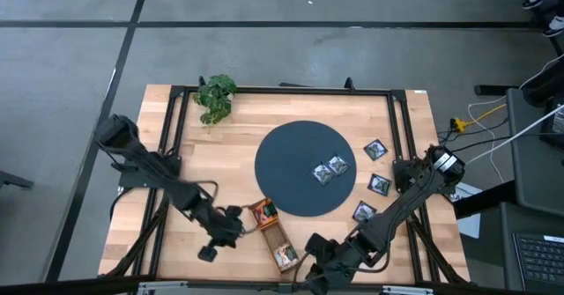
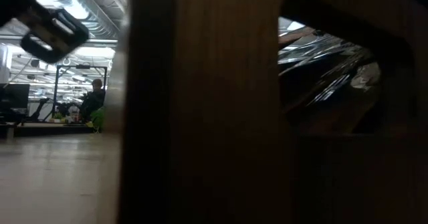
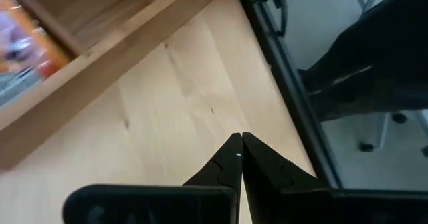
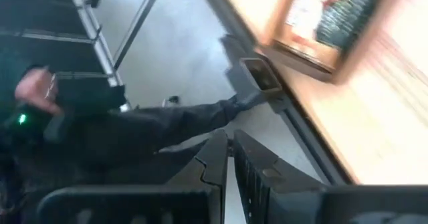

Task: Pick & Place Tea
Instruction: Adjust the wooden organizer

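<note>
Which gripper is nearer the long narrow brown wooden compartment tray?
Too close to call. The left gripper sits just beside the long narrow brown wooden compartment tray, on its left-arm side. The right gripper sits off the tray's near end, toward the table's front edge.

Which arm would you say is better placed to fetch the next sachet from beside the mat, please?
Probably the right: its arm runs beside the sachets right of the mat. The left gripper sits beyond the tray.

Round mat (image 1: 291,154), plant (image 1: 216,95), wooden tray (image 1: 275,235).
</note>
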Robot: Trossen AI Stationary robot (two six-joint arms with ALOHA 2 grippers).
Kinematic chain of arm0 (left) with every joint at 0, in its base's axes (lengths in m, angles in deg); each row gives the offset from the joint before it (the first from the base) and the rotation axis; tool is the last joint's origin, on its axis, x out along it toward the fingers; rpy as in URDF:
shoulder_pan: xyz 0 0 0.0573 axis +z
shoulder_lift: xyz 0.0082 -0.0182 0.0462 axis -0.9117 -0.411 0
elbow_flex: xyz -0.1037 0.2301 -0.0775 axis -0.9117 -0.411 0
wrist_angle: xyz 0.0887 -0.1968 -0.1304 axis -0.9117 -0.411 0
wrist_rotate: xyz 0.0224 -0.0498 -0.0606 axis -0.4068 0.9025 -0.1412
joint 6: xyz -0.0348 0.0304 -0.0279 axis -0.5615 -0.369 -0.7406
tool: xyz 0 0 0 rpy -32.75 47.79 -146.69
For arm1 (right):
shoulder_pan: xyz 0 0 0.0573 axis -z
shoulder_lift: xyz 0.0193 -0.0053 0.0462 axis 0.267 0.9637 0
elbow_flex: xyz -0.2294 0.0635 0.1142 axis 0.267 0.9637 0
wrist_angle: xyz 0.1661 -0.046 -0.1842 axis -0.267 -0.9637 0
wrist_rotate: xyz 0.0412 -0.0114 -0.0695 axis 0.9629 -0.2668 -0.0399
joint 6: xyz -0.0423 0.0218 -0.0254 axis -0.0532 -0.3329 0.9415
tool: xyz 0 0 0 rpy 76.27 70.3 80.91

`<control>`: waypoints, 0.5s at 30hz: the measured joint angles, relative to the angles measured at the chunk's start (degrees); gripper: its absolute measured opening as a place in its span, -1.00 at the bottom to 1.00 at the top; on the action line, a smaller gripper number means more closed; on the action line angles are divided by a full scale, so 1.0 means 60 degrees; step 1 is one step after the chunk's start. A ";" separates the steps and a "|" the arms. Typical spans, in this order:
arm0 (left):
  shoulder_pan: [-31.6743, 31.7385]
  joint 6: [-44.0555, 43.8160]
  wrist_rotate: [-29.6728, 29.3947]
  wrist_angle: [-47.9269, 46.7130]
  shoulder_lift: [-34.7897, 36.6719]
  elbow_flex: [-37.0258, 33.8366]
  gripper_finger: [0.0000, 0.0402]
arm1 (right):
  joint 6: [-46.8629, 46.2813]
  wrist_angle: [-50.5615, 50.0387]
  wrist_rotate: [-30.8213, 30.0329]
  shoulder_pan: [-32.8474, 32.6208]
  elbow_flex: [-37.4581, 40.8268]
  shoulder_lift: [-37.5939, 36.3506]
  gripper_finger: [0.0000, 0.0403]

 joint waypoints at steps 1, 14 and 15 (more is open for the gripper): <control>-0.0002 0.0156 -0.0011 0.0240 -0.0355 0.0106 -0.97 | -0.0213 0.0092 -0.0192 -0.0082 0.0169 0.0000 -0.85; 0.0014 0.1563 -0.1117 0.1750 -0.3238 0.1915 -0.97 | -0.3253 0.2964 -0.1092 -0.0692 0.2734 0.0011 -0.97; 0.0042 0.1704 -0.1194 0.1773 -0.3356 0.2047 -0.97 | -0.3408 0.3068 -0.1167 -0.0695 0.2843 0.0011 -0.97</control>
